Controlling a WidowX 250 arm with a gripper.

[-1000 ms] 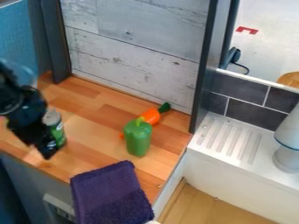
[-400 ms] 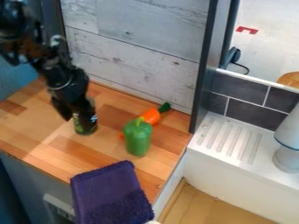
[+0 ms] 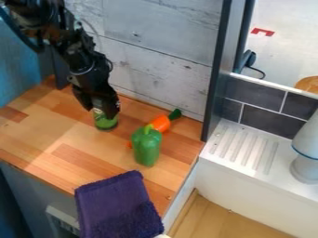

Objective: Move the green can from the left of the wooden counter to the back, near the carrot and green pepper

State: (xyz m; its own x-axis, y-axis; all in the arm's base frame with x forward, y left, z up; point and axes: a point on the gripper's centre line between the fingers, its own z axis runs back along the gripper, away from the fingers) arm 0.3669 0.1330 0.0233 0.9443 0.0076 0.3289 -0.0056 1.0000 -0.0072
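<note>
The black gripper [image 3: 99,108] hangs from the upper left over the back of the wooden counter. It is shut on a small green can [image 3: 105,122], whose upper part is hidden between the fingers and whose green lower part shows beneath them. The can looks upright; whether its base touches the wood I cannot tell. To its right, a green bell pepper [image 3: 146,148] stands upright. Behind the pepper lies an orange carrot [image 3: 161,123] with a dark green top, partly covered by the pepper.
A purple towel [image 3: 116,204] hangs over the counter's [image 3: 81,172] front edge. The whitewashed wood wall [image 3: 149,69] rises behind, with a dark post [image 3: 215,88] at its right. Beyond stand a white ribbed drainboard [image 3: 245,148] and a pale grey object [image 3: 306,162].
The gripper and the green can have moved together to the right and toward the back wall. The pepper, carrot and towel have stayed where they were.
</note>
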